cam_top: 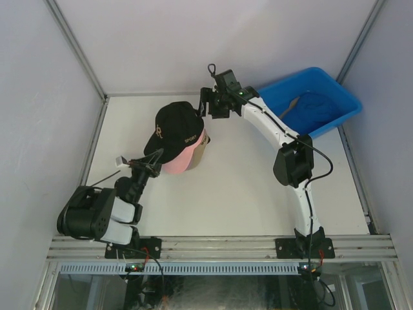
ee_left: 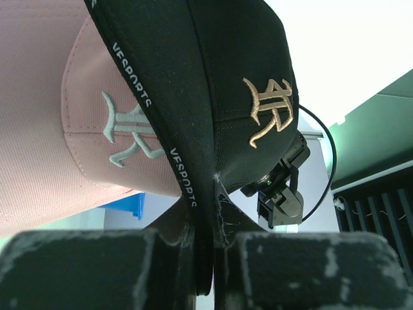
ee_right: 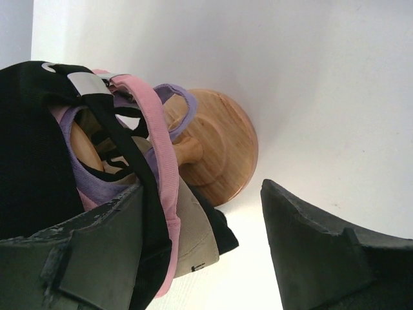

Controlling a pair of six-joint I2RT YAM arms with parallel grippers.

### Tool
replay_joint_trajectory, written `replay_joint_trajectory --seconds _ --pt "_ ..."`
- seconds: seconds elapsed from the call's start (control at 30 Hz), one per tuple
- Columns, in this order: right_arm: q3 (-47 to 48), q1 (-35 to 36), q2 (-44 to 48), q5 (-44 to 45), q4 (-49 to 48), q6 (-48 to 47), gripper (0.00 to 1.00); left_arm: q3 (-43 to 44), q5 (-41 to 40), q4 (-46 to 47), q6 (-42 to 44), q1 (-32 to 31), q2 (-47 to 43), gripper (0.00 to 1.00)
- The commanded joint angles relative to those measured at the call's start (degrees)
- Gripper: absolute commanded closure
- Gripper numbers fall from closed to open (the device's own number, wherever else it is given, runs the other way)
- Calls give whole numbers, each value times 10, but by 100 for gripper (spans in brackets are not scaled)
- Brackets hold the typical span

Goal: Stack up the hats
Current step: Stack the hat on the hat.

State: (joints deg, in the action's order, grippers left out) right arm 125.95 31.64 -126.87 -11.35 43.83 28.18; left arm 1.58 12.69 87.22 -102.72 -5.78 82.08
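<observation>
The left hand (ee_left: 205, 258) pinches the brim of the black cap (ee_left: 235, 61).

This is a robotics lab test cell, not a home or a shop. A plain white tabletop (cam_top: 226, 200) is boxed in by blank grey panels (cam_top: 213, 39) held in aluminium frame posts (cam_top: 79, 55). Along the near edge runs an aluminium rail (cam_top: 219, 245) with a slotted cable duct (cam_top: 213, 267) just below it. Two small robot arms are bolted to the rail, the left arm (cam_top: 97, 216) and the right arm (cam_top: 293, 161), and a loose black cable (cam_top: 330, 169) loops off the right one. The only everyday things look like props: a blue plastic bin (cam_top: 339, 118) at the far right, and a black cap (cam_top: 177, 126) piled with others on a wooden stand (ee_right: 226, 148).
</observation>
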Motion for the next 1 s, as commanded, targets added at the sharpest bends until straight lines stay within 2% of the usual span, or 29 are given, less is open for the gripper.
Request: replay_joint_trajectory --seconds 0.0,0.23,0.5,0.73,0.83,0.9,0.97 --pt "10 14 -11 9 40 -30 32 -47 -15 -78 -21 -44 39 89" --pt "-57 8 21 17 19 -33 32 -44 -41 -77 -50 -53 69 88" --pt "-174 -9 72 14 -26 -22 33 6 -17 -81 -45 -50 102 91" --pt "-225 -10 100 11 -44 -9 33 8 -38 -120 -40 -51 82 93" --pt "-250 -11 114 11 -52 -2 33 7 -54 -168 -32 -49 45 93" --pt "-269 -12 123 10 -60 1 33 20 -56 -237 -12 -46 -2 93" --pt "-282 -12 131 13 -62 4 33 40 -62 -344 22 -45 -60 94"
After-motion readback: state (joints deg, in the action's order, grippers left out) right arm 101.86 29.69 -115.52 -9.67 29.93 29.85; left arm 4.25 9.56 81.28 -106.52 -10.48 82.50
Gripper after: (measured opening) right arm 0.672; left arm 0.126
